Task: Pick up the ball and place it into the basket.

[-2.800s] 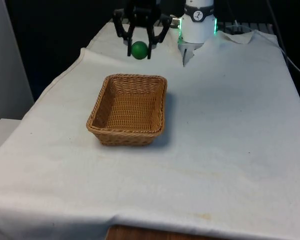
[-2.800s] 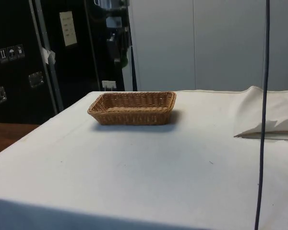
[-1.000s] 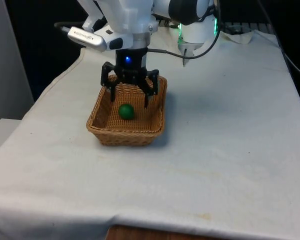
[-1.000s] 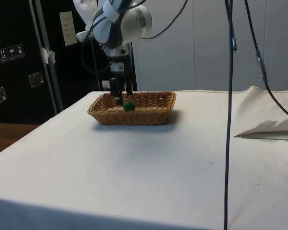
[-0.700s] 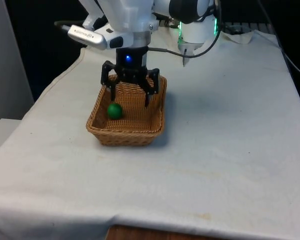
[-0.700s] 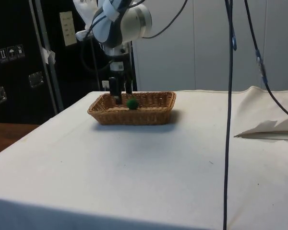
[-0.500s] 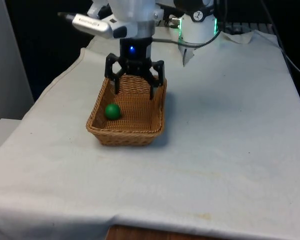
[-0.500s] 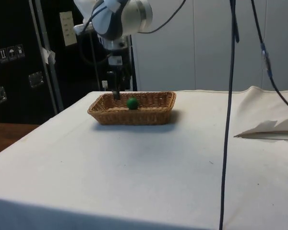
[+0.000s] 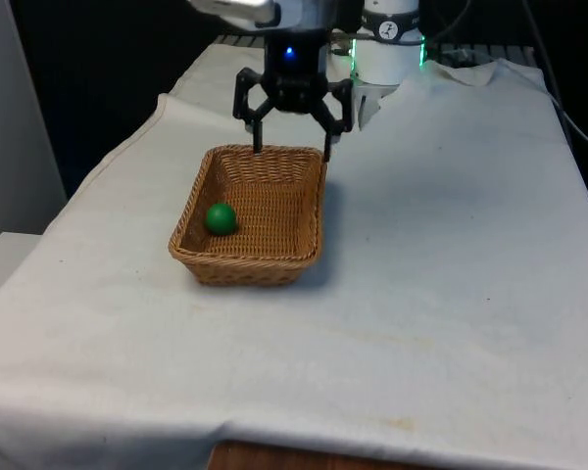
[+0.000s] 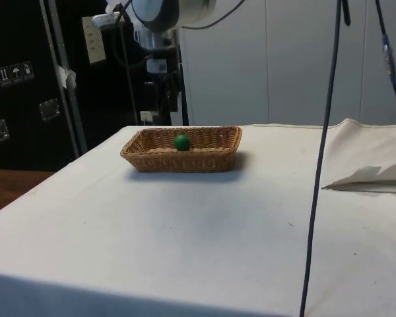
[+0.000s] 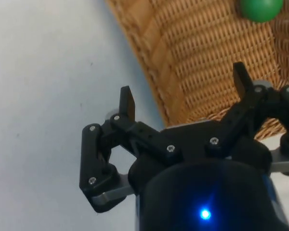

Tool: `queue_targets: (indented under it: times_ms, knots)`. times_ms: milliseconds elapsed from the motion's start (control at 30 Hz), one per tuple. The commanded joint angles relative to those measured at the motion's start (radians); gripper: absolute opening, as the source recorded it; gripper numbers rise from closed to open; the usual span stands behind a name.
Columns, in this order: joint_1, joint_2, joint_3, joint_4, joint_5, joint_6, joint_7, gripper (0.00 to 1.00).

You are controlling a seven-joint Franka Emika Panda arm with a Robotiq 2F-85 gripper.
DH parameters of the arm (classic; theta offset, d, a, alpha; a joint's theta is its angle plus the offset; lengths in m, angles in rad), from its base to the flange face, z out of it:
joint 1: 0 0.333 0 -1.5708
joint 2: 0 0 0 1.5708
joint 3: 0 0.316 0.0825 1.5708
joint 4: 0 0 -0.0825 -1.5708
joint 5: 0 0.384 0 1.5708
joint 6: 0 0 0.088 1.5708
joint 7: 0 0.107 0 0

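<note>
A: Step in hand? Green ball [image 9: 220, 217] sat inside the wicker basket [image 9: 307, 238], near the wall on the front view's left, resting on the woven floor. Task's own placing looked done.

B: Agreed. Gripper [image 9: 293, 130] was up above the basket's far rim, nearer the robot base, fingers spread wide w/ nothing between them. Wrist view backs it: gripper [image 11: 185, 103] fingertips well apart, basket [image 11: 159, 91] rim under them, ball [image 11: 261, 8] off at the far end of the weave.

A: So phase = retreat after release. Next move, by my judgement: clear the arm up and away from the basket, no re-grasp needed. Only check is that the ball is at rest.

B: Side view showed ball [image 10: 181, 142] poking just over the basket [image 10: 185, 160] rim line, apart from the gripper. Can't tell from one moment if it was rolling; prob. settled against the wall.

A: Orientation, long axis?

B: Ball: round, no long axis, no facing. Basket: rectangular, long axis ran roughly toward/away from the robot in the front view, open side up, sitting flat on the white cloth [image 9: 451, 294].
</note>
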State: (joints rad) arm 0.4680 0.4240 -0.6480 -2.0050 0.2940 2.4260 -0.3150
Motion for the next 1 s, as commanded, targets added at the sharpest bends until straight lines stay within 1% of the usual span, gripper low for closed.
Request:
queue_targets:
  times_ms: [0,100,133,167,200,233,267,300,367,400,533,567,600,667,700,733,800,833,867,967]
  knots:
    - [0.015,-0.013,-0.007,-0.011,-0.018,-0.001,0.021,1.0]
    - [0.02,-0.036,0.003,-0.024,-0.039,-0.004,0.045,1.0]
    - [0.024,-0.049,0.01,-0.031,-0.05,-0.005,0.059,1.0]
    - [0.024,-0.049,0.01,-0.031,-0.05,-0.005,0.059,1.0]
    - [0.027,-0.062,0.017,-0.039,-0.062,-0.007,0.074,1.0]
    - [0.015,-0.058,0.026,-0.032,-0.051,-0.009,0.062,1.0]
    - [0.017,-0.064,0.03,-0.036,-0.056,-0.009,0.07,1.0]
    - [0.031,-0.075,0.024,-0.047,-0.072,-0.007,0.089,1.0]
    - [0.034,-0.089,0.033,-0.056,-0.083,-0.007,0.104,1.0]
    - [0.036,-0.102,0.042,-0.064,-0.092,-0.006,0.117,1.0]
    - [0.036,-0.129,0.063,-0.083,-0.114,-0.006,0.144,1.0]
    - [0.025,-0.121,0.068,-0.074,-0.099,-0.009,0.127,1.0]
    - [0.036,-0.135,0.068,-0.087,-0.119,-0.006,0.15,1.0]
    - [0.038,-0.153,0.083,-0.101,-0.131,-0.005,0.168,1.0]
    - [0.038,-0.153,0.083,-0.101,-0.131,-0.005,0.168,1.0]
    - [0.038,-0.166,0.093,-0.11,-0.141,-0.007,0.181,1.0]
    - [0.037,-0.177,0.102,-0.117,-0.148,-0.008,0.19,1.0]
    - [0.028,-0.169,0.108,-0.109,-0.133,-0.009,0.175,1.0]
    - [0.037,-0.184,0.106,-0.119,-0.152,-0.01,0.194,1.0]
    - [0.036,-0.209,0.12,-0.127,-0.166,-0.019,0.21,1.0]
